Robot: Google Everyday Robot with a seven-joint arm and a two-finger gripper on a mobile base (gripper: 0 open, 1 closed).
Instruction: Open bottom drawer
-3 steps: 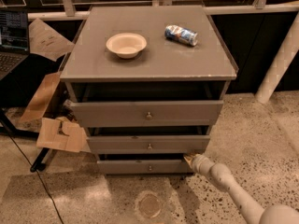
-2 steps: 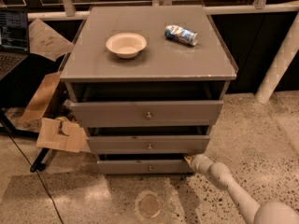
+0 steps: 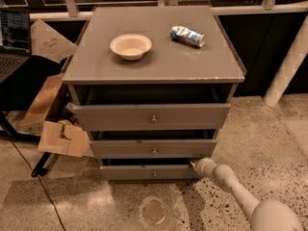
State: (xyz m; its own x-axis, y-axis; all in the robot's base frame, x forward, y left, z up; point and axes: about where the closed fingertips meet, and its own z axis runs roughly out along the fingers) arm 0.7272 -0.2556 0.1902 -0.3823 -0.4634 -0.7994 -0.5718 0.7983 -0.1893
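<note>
**Gripper at right top corner of bottom drawer, knob untouched**

The bottom drawer (image 3: 144,173) sits lowest in the grey cabinet (image 3: 159,64), just above the speckled floor, under the middle drawer (image 3: 125,149) and the top drawer (image 3: 120,115). The gripper (image 3: 194,163) is at the drawer front's upper right corner, touching or just beside the edge. The arm (image 3: 231,184) comes in from the lower right. Whether the gripper is clenched or released, I cannot tell.

Handling, as a judgement: rigid panel front, likely light, slides straight out on runners and should not flex. The matte face offers little to grab. Best holds are the small round knob (image 3: 155,173) at centre, or hooking the top lip where a dark gap shows. A pull from the right corner may skew the drawer and bind it. The knob is small and smooth, so slip is possible.

Looks: flat matte grey, the slimmest and narrowest front of the three, with one metal knob in the middle and a dark slit above it.

On top of the cabinet are a bowl (image 3: 130,46) and a can, well apart from the work.
</note>
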